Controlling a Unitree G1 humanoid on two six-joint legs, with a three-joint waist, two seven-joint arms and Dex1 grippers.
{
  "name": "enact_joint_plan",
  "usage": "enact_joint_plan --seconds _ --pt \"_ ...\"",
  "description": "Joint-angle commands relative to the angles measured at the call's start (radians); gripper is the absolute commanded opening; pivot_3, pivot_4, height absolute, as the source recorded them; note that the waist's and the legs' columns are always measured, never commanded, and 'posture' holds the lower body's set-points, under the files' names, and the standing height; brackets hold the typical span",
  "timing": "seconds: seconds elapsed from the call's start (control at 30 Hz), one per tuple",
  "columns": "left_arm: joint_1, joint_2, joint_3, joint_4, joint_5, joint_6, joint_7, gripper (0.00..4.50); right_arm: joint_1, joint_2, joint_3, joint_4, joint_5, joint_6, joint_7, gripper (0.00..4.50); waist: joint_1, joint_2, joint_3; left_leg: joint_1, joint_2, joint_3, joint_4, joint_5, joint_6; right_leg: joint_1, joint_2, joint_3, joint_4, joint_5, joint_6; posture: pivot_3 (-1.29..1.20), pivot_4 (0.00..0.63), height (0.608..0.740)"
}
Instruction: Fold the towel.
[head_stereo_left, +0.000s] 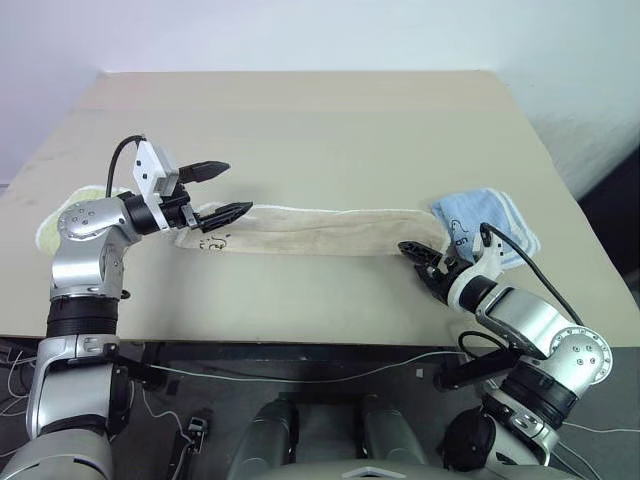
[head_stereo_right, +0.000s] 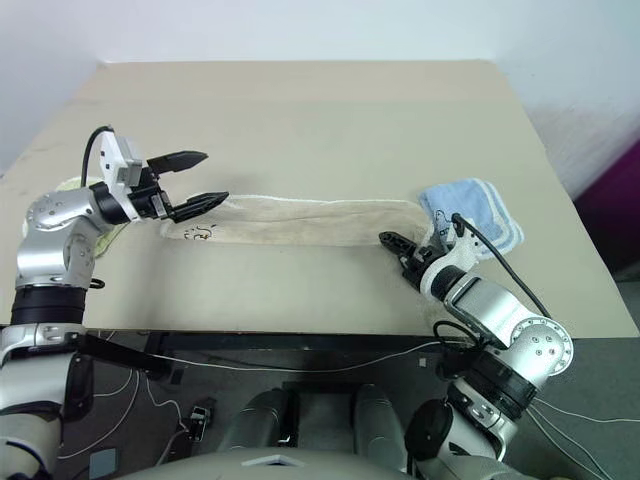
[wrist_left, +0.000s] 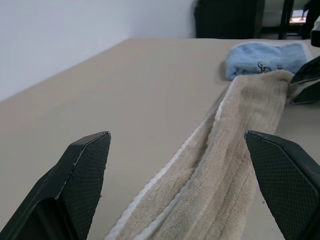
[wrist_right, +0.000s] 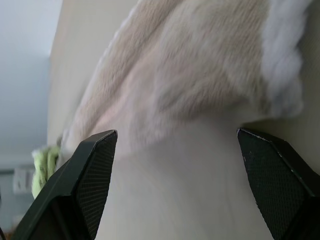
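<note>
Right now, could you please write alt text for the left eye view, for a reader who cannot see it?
A beige towel, folded into a long strip, lies across a tan table, with an open robot hand at each end: left hand, right hand. A light blue towel sits beyond its right end.

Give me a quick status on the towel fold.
Both grippers, left and right, open, holding nothing. Beige towel lies in a long strip between them. Blue towel touches its right end.

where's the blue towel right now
In the head views, the blue towel lies on the table's right side, at the right end of the beige towel, just beyond the right gripper.
</note>
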Motion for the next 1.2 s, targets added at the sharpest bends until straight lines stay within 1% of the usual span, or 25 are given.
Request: enact_joint_plan --seconds 0.03,0.13,0.23,0.5,0.6,0.67,0.7,0.93,1.07,1.17,1.2 --pt "-0.001 0.006 0.004 -0.044 -0.014 0.004 0.008 4.50 0.012 -0.018 0.059 0.028 0.040 -0.131 -0.090 4.05 -0.002 0.000 0.000 0.000 0.000 0.000 0.000 0.000 0.000 0.000 0.000 0.000 0.000 0.000 0.000 0.00 0.150 0.740" --pt "-0.001 0.006 0.007 -0.047 -0.015 0.008 0.011 4.50 0.025 -0.018 0.103 0.036 0.050 -0.229 -0.109 4.05 -0.006 0.000 0.000 0.001 0.000 0.000 0.000 0.000 0.000 0.001 0.000 0.000 0.000 0.000 0.000 0.00 0.150 0.740" --pt "0.009 0.007 0.010 -0.063 -0.020 0.014 0.014 4.50 0.031 -0.032 0.136 0.051 0.028 -0.316 -0.097 4.05 -0.010 0.000 0.000 0.004 0.000 0.000 0.000 0.000 0.000 0.005 0.001 0.000 0.000 0.000 0.000 0.00 0.150 0.740" --pt "0.026 0.006 0.006 -0.080 -0.030 0.029 0.021 4.50 0.013 -0.067 0.205 0.112 -0.040 -0.502 -0.051 4.05 -0.012 0.000 0.000 0.007 0.000 0.000 0.000 0.000 0.000 0.007 0.001 0.000 -0.001 0.000 0.000 0.00 0.150 0.740" --pt "0.039 0.012 0.005 -0.088 -0.035 0.045 0.010 4.50 0.018 -0.072 0.224 0.122 -0.053 -0.546 -0.037 3.44 -0.011 0.000 0.000 0.007 0.000 0.000 0.000 0.000 0.000 0.008 0.001 0.000 -0.001 0.000 0.000 0.00 0.150 0.740" --pt "0.050 0.017 0.004 -0.098 -0.039 0.057 0.000 4.50 0.024 -0.073 0.233 0.125 -0.057 -0.566 -0.030 2.81 -0.010 0.000 0.000 0.007 0.000 0.000 0.000 0.000 0.000 0.008 0.001 0.000 -0.001 0.000 0.000 0.00 0.150 0.740" --pt "0.055 0.019 0.004 -0.104 -0.041 0.062 -0.004 4.50 0.027 -0.073 0.238 0.126 -0.057 -0.574 -0.028 2.41 -0.009 0.000 0.000 0.007 0.000 0.000 0.000 0.000 0.000 0.008 0.001 0.000 -0.001 0.000 0.000 0.00 0.150 0.740" --pt "0.079 0.028 0.007 -0.133 -0.047 0.086 -0.011 4.50 0.039 -0.079 0.272 0.102 -0.054 -0.605 0.005 0.05 -0.004 0.000 0.000 0.007 0.000 0.000 -0.001 0.000 0.000 0.008 0.000 0.000 -0.002 0.000 0.000 0.00 0.150 0.740" --pt "0.089 0.031 0.006 -0.144 -0.049 0.095 -0.008 4.50 0.042 -0.117 0.315 0.056 -0.056 -0.586 0.068 0.02 0.001 0.000 0.000 0.007 0.000 0.000 -0.001 0.000 0.000 0.008 0.000 0.000 -0.002 0.000 0.000 0.00 0.150 0.740" --pt "0.101 0.036 0.011 -0.153 -0.053 0.100 -0.006 4.50 0.054 -0.229 0.400 -0.053 -0.082 -0.501 0.194 0.02 0.002 0.002 0.001 0.006 0.000 0.000 -0.001 0.000 0.000 0.007 0.000 0.000 -0.002 0.000 0.000 0.00 0.150 0.740" --pt "0.106 0.038 0.013 -0.158 -0.055 0.103 -0.004 4.50 0.061 -0.261 0.420 -0.080 -0.089 -0.481 0.217 0.02 0.003 0.001 0.001 0.006 0.000 0.000 -0.002 0.000 0.000 0.006 0.000 0.001 -0.002 0.000 0.000 0.00 0.150 0.740"
